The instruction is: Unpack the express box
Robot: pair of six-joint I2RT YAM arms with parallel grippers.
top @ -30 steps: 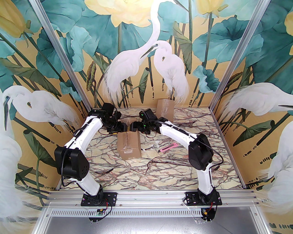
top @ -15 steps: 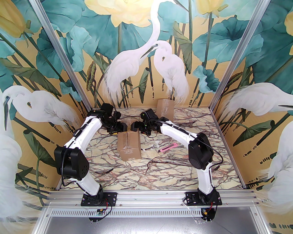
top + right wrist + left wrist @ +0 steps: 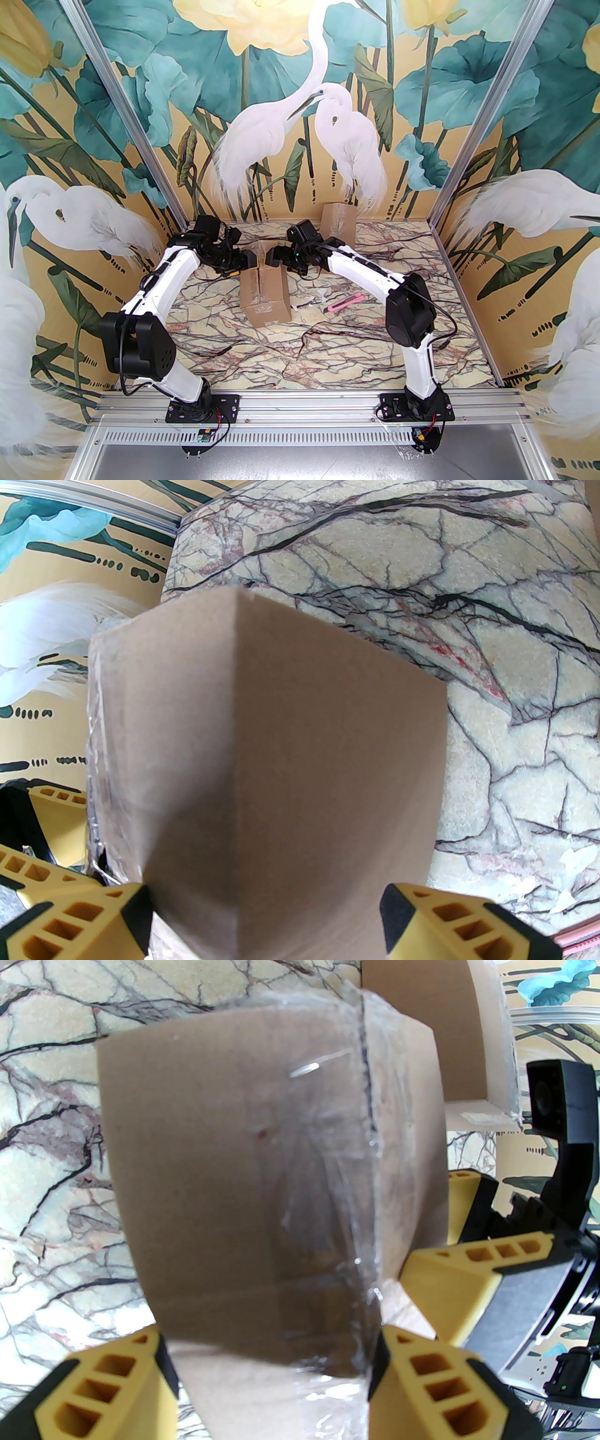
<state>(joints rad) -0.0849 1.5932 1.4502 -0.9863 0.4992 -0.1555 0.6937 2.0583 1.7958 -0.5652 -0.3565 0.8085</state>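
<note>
The express box [image 3: 263, 293], brown cardboard with clear tape along its top seam, lies in the middle of the marble table [image 3: 328, 356]. Both grippers sit at its far end, facing each other. My left gripper [image 3: 249, 262] straddles the left half of the box top [image 3: 243, 1185], its yellow fingers [image 3: 422, 1382] pressed against the cardboard, one at the taped seam. My right gripper [image 3: 272, 257] straddles the right half [image 3: 281, 761], and its fingers [image 3: 112, 916] touch the cardboard on both sides. The box's contents are hidden.
A second taped cardboard box [image 3: 338, 220] stands against the back wall, right of centre. A pink utility knife [image 3: 344, 302] lies right of the express box, with scraps of tape [image 3: 304, 307] beside it. Painted walls close in the table on three sides.
The left arm's elbow has swung left and down, drawing the left gripper slightly left. The right gripper has edged left. The box's near end has shifted a little to the right.
</note>
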